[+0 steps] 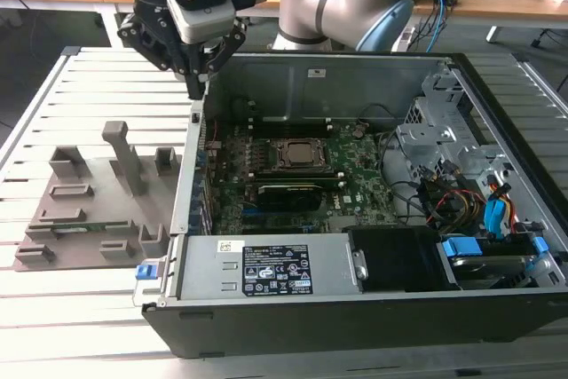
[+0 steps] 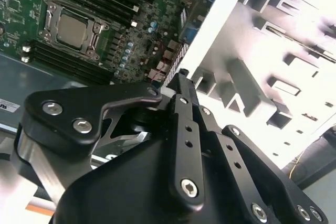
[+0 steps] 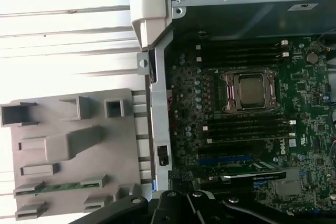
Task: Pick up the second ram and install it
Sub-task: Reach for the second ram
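Observation:
The second ram [image 1: 84,228] is a thin green stick lying in a slot near the front of the grey holder [image 1: 133,210], at the exterior view's left of the open computer case [image 1: 355,286]. The first wrist view shows the ram [image 3: 60,187] in the holder [image 3: 68,145] too. My gripper [image 1: 198,84] hangs above the case's wall on the holder side, well apart from the ram. Its fingers [image 2: 181,85] are shut together with nothing between them. The motherboard [image 1: 355,175] with its long memory slots [image 3: 247,128] lies inside the case.
The metal-framed processor socket [image 1: 302,155] sits mid-board, with a black card [image 1: 288,194] in front of it. Cables and blue-tabbed drive bays [image 1: 488,219] fill the case's right side. The holder has upright posts [image 1: 124,153]. Everything rests on a slatted white table [image 1: 98,95].

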You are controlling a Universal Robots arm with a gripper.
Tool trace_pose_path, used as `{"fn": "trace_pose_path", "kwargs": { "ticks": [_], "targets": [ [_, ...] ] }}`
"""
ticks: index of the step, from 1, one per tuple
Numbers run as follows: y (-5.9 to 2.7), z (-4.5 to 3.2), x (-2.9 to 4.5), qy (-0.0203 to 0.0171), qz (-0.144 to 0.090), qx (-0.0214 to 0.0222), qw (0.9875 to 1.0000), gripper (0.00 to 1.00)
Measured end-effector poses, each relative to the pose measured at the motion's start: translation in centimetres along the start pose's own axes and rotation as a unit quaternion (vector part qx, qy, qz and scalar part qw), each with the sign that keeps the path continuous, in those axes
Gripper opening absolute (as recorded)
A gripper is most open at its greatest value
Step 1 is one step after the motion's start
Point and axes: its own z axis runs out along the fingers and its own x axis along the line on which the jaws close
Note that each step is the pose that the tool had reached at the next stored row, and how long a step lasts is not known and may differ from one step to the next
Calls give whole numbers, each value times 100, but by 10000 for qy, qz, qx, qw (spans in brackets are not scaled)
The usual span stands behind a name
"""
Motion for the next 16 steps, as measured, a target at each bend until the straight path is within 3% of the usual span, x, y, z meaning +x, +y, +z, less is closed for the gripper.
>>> {"fn": "trace_pose_path", "kwargs": {
  "ticks": [7, 11, 16],
  "targets": [
    [-14, -5, 185, 0, 0, 0, 10000, 11],
    [-26, -9, 348, 0, 0, 0, 10000, 11],
    [-33, -11, 443, 0, 0, 0, 10000, 11]
  ]
}}
